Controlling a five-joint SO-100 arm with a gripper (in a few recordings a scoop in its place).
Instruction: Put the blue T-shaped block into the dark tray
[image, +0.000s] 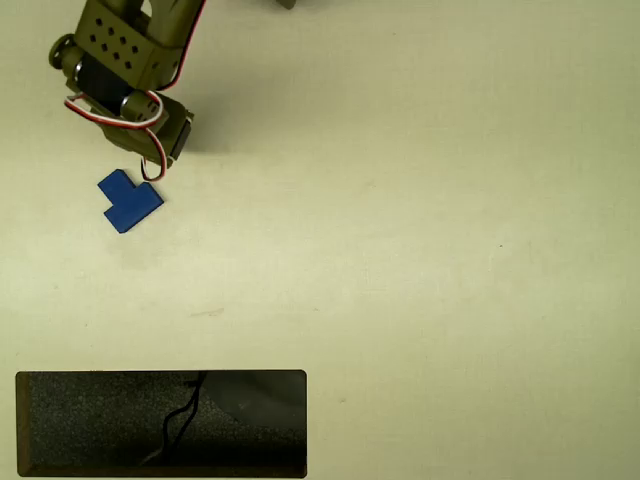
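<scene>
gripper (150, 165): above blue T-shaped block (129, 201), jaw state unreadable; block: flat on counter (420, 200); dark tray (90, 425): well apart, bottom left

Desk (450, 200): pale cream, matte, evenly lit in the overhead view. Faint brownish smudge (207, 313) left of centre. Tiny dark speck (502, 245) toward the right side. Soft shadow (215, 150) on the surface at upper left. Small dark shape (287, 4) cut off by the top edge; identity not discernible.
</scene>
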